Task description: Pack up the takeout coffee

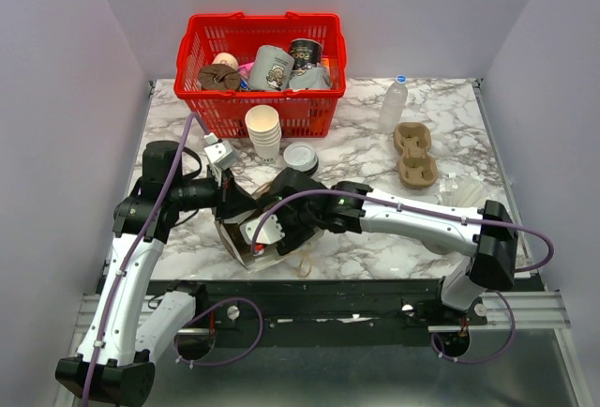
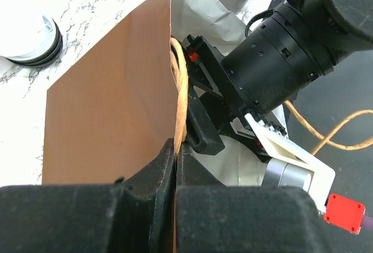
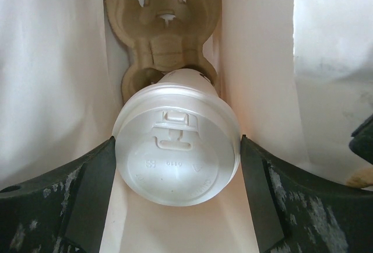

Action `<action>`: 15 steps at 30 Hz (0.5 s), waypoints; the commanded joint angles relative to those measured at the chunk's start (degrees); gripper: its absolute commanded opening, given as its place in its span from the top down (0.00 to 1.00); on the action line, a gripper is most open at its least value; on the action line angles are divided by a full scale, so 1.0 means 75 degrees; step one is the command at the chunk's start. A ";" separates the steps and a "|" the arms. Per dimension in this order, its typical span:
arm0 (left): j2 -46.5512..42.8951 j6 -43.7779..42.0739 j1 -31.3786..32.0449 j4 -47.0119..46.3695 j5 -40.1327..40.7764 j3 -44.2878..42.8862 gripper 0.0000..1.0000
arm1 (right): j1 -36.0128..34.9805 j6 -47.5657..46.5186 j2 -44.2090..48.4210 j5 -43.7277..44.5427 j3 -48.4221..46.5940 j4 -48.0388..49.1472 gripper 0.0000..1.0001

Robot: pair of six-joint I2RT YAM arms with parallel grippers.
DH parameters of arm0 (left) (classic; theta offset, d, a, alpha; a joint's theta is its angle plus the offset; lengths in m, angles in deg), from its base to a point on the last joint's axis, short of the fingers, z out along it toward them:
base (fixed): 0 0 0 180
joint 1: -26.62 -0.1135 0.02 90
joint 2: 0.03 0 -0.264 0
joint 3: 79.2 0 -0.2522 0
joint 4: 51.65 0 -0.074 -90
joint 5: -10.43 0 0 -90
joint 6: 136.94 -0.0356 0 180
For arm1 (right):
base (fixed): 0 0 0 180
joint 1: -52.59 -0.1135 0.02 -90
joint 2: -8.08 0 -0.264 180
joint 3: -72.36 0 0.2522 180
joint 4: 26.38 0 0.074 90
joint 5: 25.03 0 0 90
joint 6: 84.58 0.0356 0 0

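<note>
Coffee cup (image 3: 189,81), white paper under a round plastic lid (image 3: 175,165), is sitting in a moulded pulp carrier (image 3: 166,55) inside the brown paper bag (image 2: 111,101). My right fingers (image 3: 87,200) are spreading wide, gripping the lid's rim. My left fingers (image 2: 145,189) are pinching the bag's smooth edge.

Pale lilac walls (image 1: 56,69) on 3 sides w/ marble-look table (image 1: 450,107) — even light.

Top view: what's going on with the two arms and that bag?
The left gripper is pinched shut on the rim of the brown paper bag, holding it open. The right gripper reaches inside the bag, jaws against both sides of the lidded takeout cup. The cup sits in a cardboard cup carrier already in the bag.
</note>
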 commanded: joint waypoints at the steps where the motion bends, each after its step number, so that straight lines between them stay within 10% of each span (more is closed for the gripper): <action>1: -0.0026 0.0155 0.0146 0.0301 -0.0461 -0.0074 0.94 | 0.0015 -0.0304 -0.0369 -0.0322 -0.0096 0.0795 0.99; 15: -0.0049 0.0131 0.0134 0.0359 -0.0203 -0.0215 0.95 | 0.0214 -0.0386 -0.1119 -0.0649 -0.0424 -0.0036 0.99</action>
